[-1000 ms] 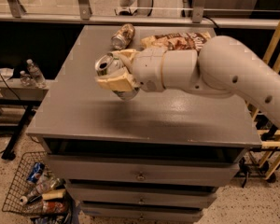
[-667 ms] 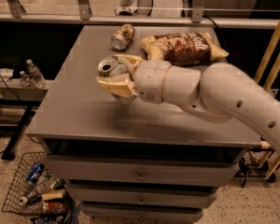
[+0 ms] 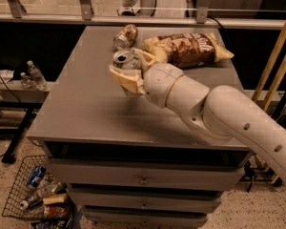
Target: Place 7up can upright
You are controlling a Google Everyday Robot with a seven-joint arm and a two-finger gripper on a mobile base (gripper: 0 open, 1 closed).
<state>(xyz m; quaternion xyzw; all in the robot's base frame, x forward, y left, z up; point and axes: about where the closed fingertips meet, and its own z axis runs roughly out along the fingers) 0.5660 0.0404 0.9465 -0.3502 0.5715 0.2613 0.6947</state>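
The robot's arm [image 3: 219,113] reaches in from the lower right across a grey table [image 3: 81,113] with drawers. Compared with a second ago, the arm has swung sideways and clear of the bag of chips [image 3: 186,49], which now shows whole at the back of the table; before, the arm covered most of it. The tool [image 3: 132,68] has shifted a little toward the back right. It grips a soda can [image 3: 125,58], one cream finger on each side of the can.

The soda can sits in the tool over the middle of the table, near the front of the bag of chips. Its long axis runs close to vertical, leaning slightly. Its silver top with the pull tab faces up, more level than earlier, when it tipped toward the left. Whether its base touches the table cannot be told, because the tool hides it.

A brown can [image 3: 125,36] lies on its side at the back of the table.
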